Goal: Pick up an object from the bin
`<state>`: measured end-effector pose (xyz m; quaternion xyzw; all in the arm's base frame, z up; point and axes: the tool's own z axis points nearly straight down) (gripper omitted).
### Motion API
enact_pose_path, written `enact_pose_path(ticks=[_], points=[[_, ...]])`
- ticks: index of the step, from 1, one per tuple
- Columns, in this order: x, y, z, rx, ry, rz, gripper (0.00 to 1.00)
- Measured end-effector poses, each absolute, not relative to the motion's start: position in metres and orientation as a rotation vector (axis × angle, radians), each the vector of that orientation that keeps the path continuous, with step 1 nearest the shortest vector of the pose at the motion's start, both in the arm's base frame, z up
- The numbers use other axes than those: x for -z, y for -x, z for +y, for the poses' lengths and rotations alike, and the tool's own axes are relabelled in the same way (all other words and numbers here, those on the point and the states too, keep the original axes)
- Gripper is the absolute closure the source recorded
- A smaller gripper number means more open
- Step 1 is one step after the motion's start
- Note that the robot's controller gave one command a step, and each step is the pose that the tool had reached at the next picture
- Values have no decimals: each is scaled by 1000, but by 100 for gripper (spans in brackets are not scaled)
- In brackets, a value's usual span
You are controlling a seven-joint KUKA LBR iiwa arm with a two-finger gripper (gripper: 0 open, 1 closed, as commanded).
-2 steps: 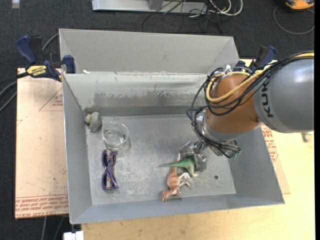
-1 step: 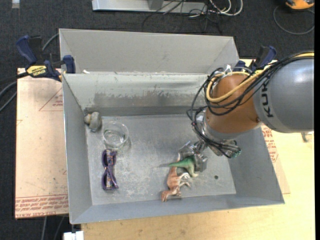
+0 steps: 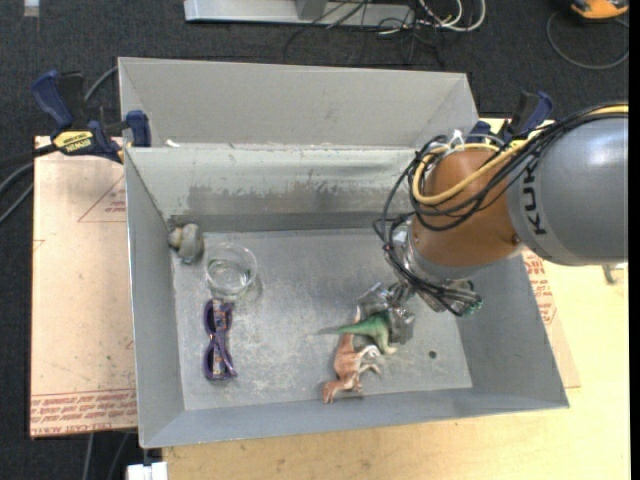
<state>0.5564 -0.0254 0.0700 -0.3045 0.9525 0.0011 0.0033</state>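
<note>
Green toy dino [image 3: 364,325] lies on the bin [image 3: 290,313] floor, front right, w/ gripper [image 3: 394,316] low just beside it, can't tell if open/closed, so grasp & lift not yet done.

We are looking down on the grey metal bin [image 3: 300,203] from above, leaning somewhat from its near side, so we are facing its far wall. We are taking in the whole bin, and the arm [image 3: 580,198] is reaching in from our right.
</note>
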Motion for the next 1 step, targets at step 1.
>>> enact_pose_path(ticks=[1], points=[[-70,-556,-25,-3,954,2986,100]])
